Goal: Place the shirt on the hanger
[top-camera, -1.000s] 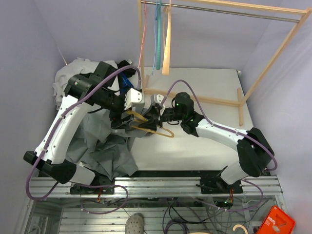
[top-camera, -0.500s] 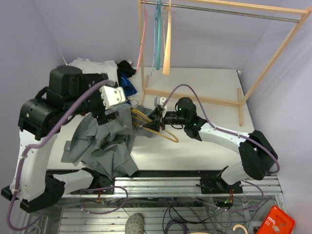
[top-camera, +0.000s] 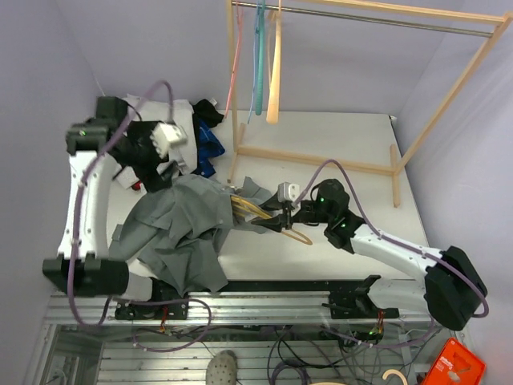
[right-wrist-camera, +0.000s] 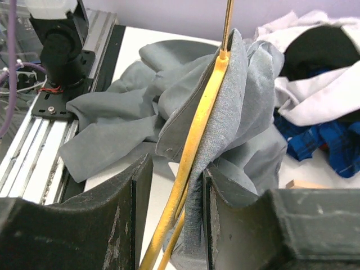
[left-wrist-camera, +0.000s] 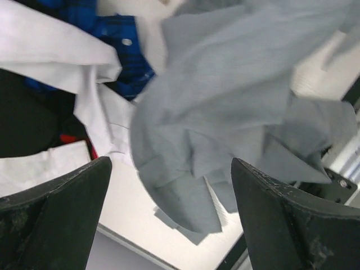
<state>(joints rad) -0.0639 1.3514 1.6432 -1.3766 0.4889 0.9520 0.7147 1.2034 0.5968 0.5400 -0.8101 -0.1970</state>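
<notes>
Right hand (top-camera: 286, 217) is clenched on the hanger (top-camera: 255, 210), well above the middle of the surface (top-camera: 345, 140). In the right wrist view the yellow bar runs up between the hand's two fingers (right-wrist-camera: 107, 225), with grey cloth pressed against its right side.

One fold of the shirt (top-camera: 180, 233) is draped over that arm of the hanger. The rest lies as a heap on the near left part of the surface. Its lower folds spill over the near edge onto the metal rail (top-camera: 264, 301), beside the left arm's base. The cloth is thin, plain grey and crumpled into loose overlapping folds, and no collar or buttons can be made out.

Left hand (top-camera: 156, 156) hangs released above the far left end of the heap. Its fingers (left-wrist-camera: 50, 219) are spread wide with nothing between them, and the shirt's folds lie below.

A white garment (top-camera: 140, 108) and a dark blue garment (top-camera: 210, 144) are piled in the far left corner, meeting the shirt's far edge.

Bare surface shows to the right of the hanger, out to the base bar of the wooden rack (top-camera: 321, 160) and to the right edge. The right arm extends above the near right part.

A pink hanger (top-camera: 235, 56), a teal hanger (top-camera: 259, 56) and a cream hanger (top-camera: 275, 76) hang at the rack's left end.
</notes>
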